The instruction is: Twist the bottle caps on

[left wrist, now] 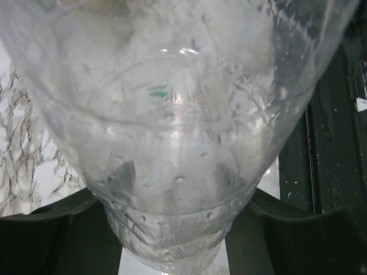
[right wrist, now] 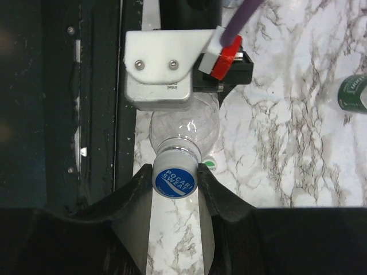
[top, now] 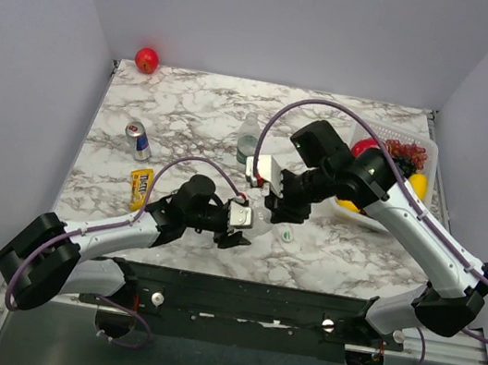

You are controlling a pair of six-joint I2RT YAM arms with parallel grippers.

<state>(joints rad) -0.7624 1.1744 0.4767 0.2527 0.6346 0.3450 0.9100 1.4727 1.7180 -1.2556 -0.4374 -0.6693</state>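
Near the centre of the surface (top: 191, 108), the left end effector (left wrist: 172, 229) clamps the plain bottle (left wrist: 183, 126) steady, so the right end effector (right wrist: 175, 189), closed tight on the blue-and-white cap (right wrist: 175, 179), can twist it onto the neck.

A can (top: 138, 139) stands left of the upright bottle (top: 247, 139), a basket (top: 400, 135) right.

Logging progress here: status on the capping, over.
Left end effector grips plain bottle. Right end effector shut on blue cap at its neck. Green-marked cap loose on table nearby.
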